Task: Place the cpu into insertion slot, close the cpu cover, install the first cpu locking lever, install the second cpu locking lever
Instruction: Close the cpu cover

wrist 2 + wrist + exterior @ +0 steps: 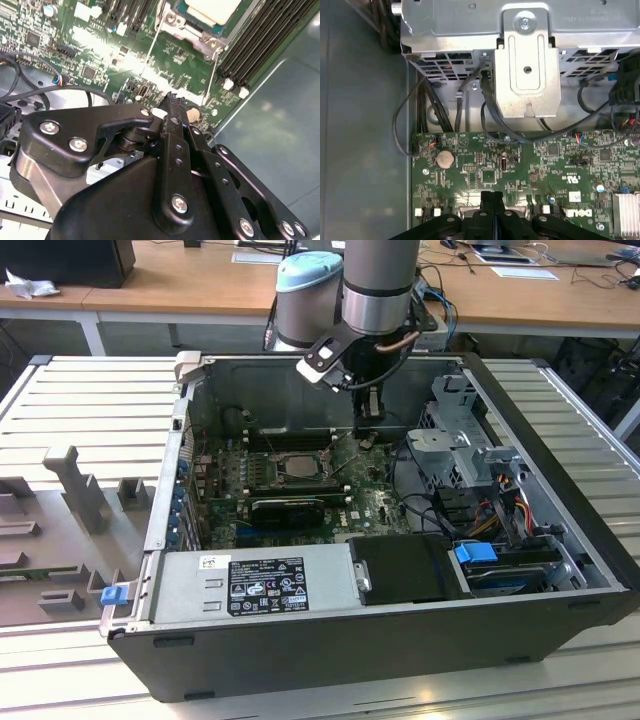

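My tool, fingers pressed together, sits low over the board just beside the slot, at the free ends of two thin levers. Beyond them, the cpu lies in the slot. I judge a steady, square push keeps the lever from slipping.

A pale ribbed metal desk spreads across the foreground under even, bright light, with a grey moulded tray lying on it at the exterior view's left. Behind it runs a row of wooden desks on white legs. They carry a black box, a crumpled white paper and flat sheets.
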Robot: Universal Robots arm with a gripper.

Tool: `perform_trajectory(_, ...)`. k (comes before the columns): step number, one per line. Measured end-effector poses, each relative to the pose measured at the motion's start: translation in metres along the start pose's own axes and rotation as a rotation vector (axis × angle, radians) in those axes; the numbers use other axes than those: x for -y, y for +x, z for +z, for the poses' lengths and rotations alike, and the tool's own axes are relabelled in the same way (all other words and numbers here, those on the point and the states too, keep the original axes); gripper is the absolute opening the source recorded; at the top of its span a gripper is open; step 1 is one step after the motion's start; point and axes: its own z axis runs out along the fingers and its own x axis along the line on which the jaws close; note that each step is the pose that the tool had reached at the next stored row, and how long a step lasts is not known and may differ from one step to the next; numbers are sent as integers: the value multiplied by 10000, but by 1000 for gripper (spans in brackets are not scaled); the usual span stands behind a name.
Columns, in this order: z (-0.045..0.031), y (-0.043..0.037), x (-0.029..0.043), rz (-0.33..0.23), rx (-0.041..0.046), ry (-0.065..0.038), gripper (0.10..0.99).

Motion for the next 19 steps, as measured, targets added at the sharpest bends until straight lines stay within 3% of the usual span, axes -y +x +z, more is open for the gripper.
perform_trajectory(7,56,1,-94,0,1,6,106)
perform_trajectory(11,151,-2,-89,-5,-1,56,106)
perform_trajectory(19,151,-3,-44,-7,-12,69,106)
